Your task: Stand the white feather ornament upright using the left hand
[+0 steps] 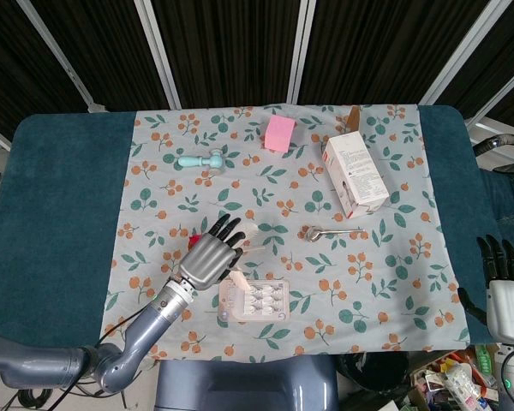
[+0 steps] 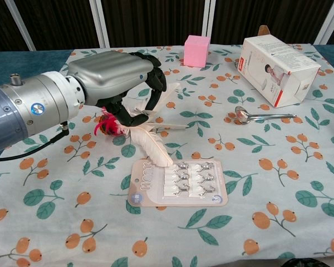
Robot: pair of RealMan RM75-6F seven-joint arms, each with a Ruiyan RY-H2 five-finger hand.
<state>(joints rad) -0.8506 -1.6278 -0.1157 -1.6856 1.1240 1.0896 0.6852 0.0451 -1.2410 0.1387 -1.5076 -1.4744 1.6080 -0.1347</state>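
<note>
The white feather ornament lies tilted on the floral cloth, its red tuft at the left end and one white plume reaching toward me. In the head view the red tuft and the plume ends show past the hand. My left hand covers the ornament's middle, fingers curled over the plumes and the thumb tucked beneath, so it grips the ornament; the same left hand shows near the cloth's front edge. My right hand hangs off the table's right side, fingers apart, holding nothing.
A card of metal hooks lies just in front of the feather. A white box, a pink block and a metal roller sit to the right and back. A teal tool lies at the back left.
</note>
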